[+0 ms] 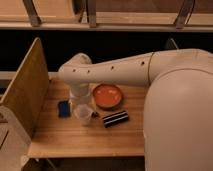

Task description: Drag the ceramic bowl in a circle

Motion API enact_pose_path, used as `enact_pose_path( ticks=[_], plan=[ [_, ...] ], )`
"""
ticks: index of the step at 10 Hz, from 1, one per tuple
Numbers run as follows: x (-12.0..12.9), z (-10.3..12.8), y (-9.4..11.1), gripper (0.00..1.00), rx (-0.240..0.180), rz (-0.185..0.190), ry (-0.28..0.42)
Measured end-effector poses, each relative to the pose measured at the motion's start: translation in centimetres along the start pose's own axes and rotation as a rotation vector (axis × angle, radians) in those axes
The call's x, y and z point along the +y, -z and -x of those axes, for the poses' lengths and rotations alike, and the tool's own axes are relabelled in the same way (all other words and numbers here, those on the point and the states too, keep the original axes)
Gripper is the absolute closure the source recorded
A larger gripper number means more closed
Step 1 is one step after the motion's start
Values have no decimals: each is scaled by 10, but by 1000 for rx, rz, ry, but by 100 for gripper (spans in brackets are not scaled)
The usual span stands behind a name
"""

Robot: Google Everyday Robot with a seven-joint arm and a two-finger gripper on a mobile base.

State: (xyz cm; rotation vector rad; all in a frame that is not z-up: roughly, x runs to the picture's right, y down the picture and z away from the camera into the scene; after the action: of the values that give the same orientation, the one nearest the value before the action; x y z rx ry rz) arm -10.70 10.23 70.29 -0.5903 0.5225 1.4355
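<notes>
The ceramic bowl [107, 95] is orange-red and shallow, and sits on the wooden table [85, 135] near its back middle. My white arm reaches in from the right and bends down just left of the bowl. The gripper [80, 100] hangs below the arm's wrist, beside the bowl's left rim, and is mostly hidden by the arm. A clear plastic cup [83, 114] stands right under it.
A blue sponge-like block [64, 108] lies at the left of the cup. A black striped packet [115, 118] lies in front of the bowl. A wooden side panel [25, 90] walls the table's left edge. A dark gap and railing run behind.
</notes>
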Motion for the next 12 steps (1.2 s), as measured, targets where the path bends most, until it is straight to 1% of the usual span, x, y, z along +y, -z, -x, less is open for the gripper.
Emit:
enact_pose_path(
  ticks=[5,6,7,8,9,10,11,12],
  plan=[
    [0,0,0,35,-1,-1,2],
    [1,1,2,35,-10,-4,10],
    [8,5,8,35,-41,-4,46],
    [24,13,20,35,-96,-4,130],
    [37,22,30,35,-135,4,195],
    [43,37,43,35,-181,21,258],
    [36,53,53,35,-212,38,287],
    [24,70,64,35,-248,59,300]
  ],
)
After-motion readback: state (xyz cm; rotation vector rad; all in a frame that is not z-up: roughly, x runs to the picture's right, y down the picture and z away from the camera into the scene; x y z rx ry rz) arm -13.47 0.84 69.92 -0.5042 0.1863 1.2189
